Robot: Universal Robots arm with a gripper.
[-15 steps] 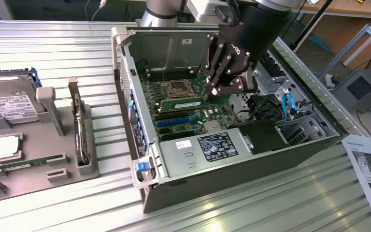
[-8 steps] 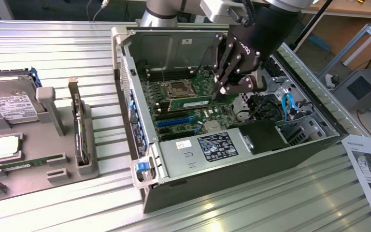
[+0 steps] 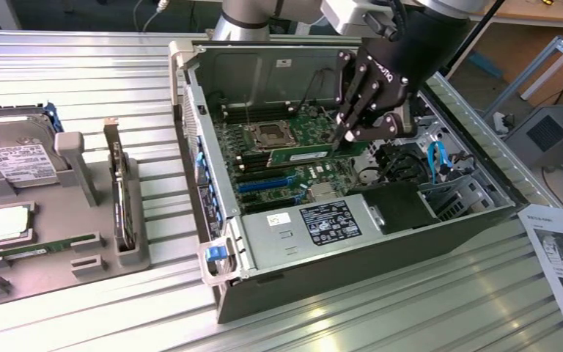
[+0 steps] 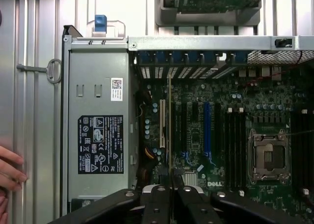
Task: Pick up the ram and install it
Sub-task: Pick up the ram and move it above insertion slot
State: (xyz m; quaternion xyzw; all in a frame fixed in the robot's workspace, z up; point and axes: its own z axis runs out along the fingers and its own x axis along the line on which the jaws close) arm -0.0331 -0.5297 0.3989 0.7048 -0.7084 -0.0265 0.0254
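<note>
open computer case [image 3: 380,246] on the bench [image 3: 86,66], motherboard [image 3: 306,176] facing up inside. hand [image 3: 345,139] clamped on the ram [image 3: 301,155], held on edge over the motherboard near the black slots [image 4: 233,140]; contact not clear. likely best: keep it level, line it up along one slot, press evenly at both ends.

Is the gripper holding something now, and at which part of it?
Yes, the ram. The fingers pinch its flat sides near the end at the exterior view's right.
</note>
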